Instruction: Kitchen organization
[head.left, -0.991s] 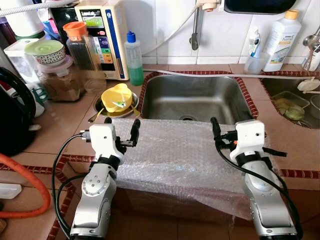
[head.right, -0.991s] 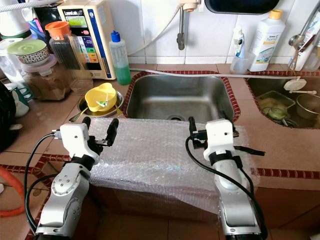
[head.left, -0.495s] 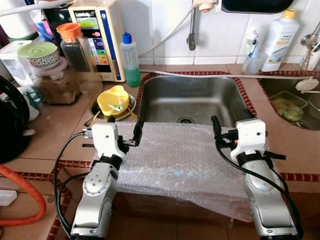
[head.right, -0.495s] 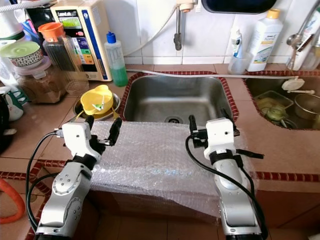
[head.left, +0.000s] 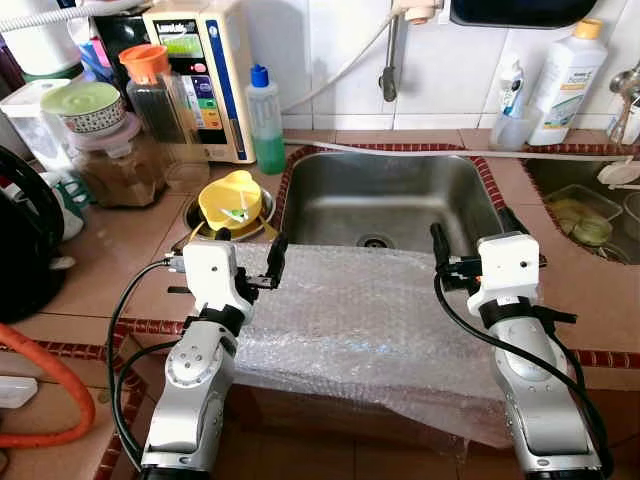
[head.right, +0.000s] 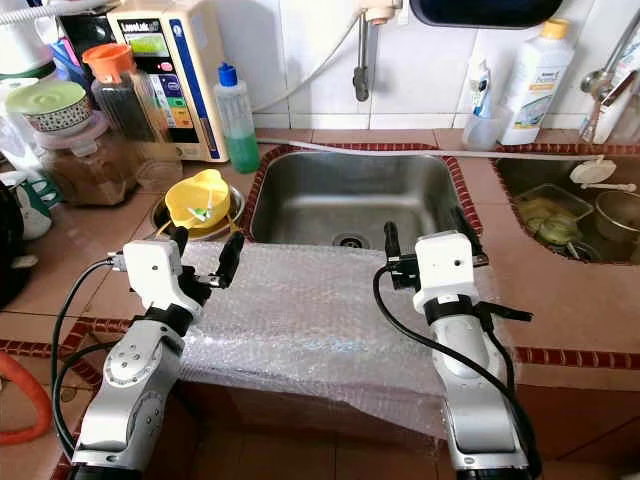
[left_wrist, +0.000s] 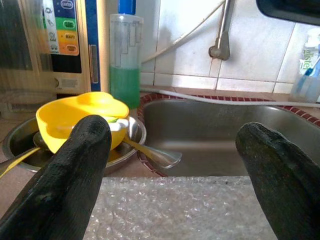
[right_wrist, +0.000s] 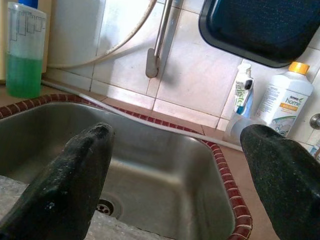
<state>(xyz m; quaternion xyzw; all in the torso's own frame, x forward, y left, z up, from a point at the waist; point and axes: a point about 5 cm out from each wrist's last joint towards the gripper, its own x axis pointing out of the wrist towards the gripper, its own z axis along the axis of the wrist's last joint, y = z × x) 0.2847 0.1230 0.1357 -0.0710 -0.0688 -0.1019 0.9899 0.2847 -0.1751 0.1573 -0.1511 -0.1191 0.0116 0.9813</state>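
Flanking the sink (head.left: 390, 195), both grippers (left gripper (head.left: 246, 252), right gripper (head.left: 470, 238)) hovered spread wide over bubble wrap (head.left: 350, 310); a yellow bowl (head.left: 232, 198) sat beside.

White bottle (right_wrist: 286, 102), right of the sink (right_wrist: 150, 145): label reads "home". Water dispenser (left_wrist: 55, 45), left of the sink: panel text too small to read.

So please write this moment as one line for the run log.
left gripper: open, above bubble wrap | right gripper: open, at sink front edge | yellow bowl: left of sink | nothing held
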